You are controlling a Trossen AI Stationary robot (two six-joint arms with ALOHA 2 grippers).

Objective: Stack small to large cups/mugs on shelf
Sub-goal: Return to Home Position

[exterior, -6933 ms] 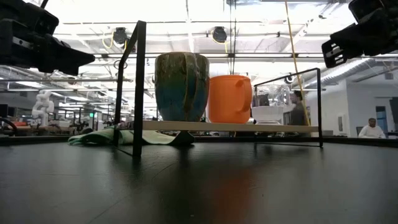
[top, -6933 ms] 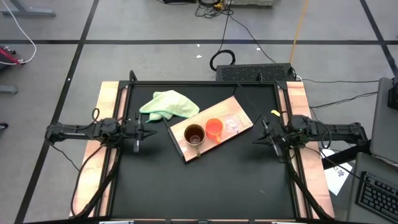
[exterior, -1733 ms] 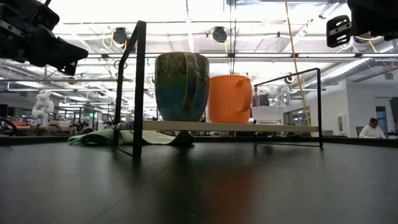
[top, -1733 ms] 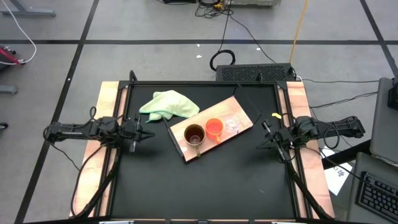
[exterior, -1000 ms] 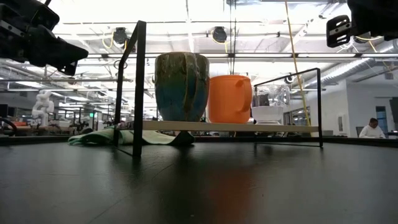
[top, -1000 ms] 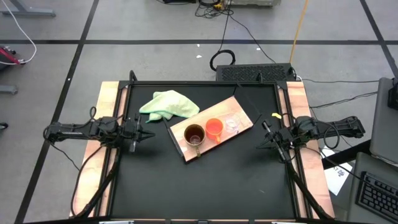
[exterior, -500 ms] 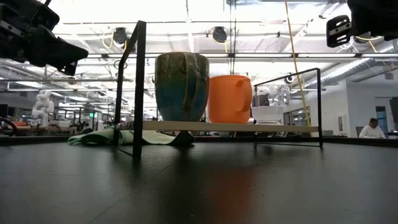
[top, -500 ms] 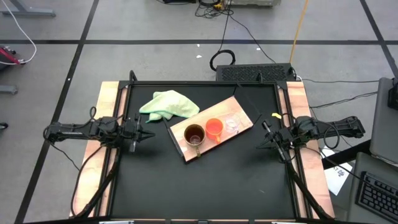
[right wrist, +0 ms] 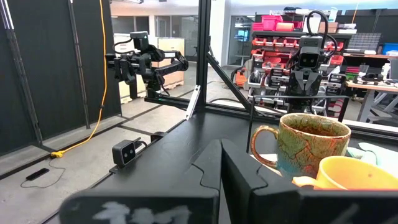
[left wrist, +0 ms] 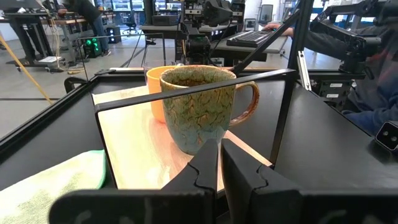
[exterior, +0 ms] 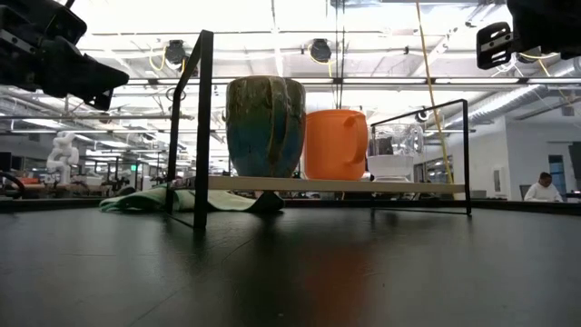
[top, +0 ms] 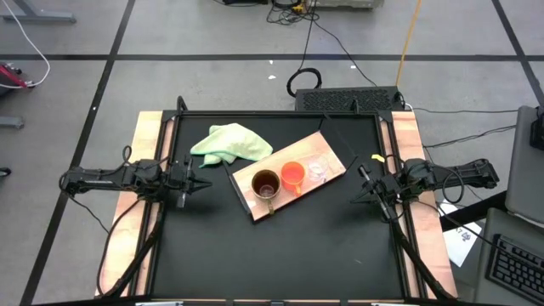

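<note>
— Where was the left pincer (top: 197, 181)?

— At the left edge of the table (top: 280, 255), raised above the top and pointing toward the middle. In its wrist view the two fingers (left wrist: 202, 163) were pressed together, with nothing between them.

— What came next, going right?

— A green cloth (top: 228, 142), crumpled on the table toward the far side, just beside the left end of the shelf (top: 333, 155). The shelf was a light wooden board, set at a slant across the middle of the table. From table height it stood raised on a dark metal frame.

— And the three vessels?

— All were on the board, upright, in one row. The large mug (top: 265, 184) stood at the left end, the orange cup (top: 292, 176) just beside it in the middle, and the glass cup (top: 318, 169) at the right end. So the sizes ran from large to small, left to right. I couldn't tell whether the mug and the orange cup touched. The glass cup stood slightly apart from the orange one.

— Was either arm near them?

— No, both were well apart from the shelf.

— And the right pincer (top: 361, 194)?

— At the right edge of the table, also raised and aimed inward. Its fingers (right wrist: 208, 163) were closed against each other and held nothing.
</note>
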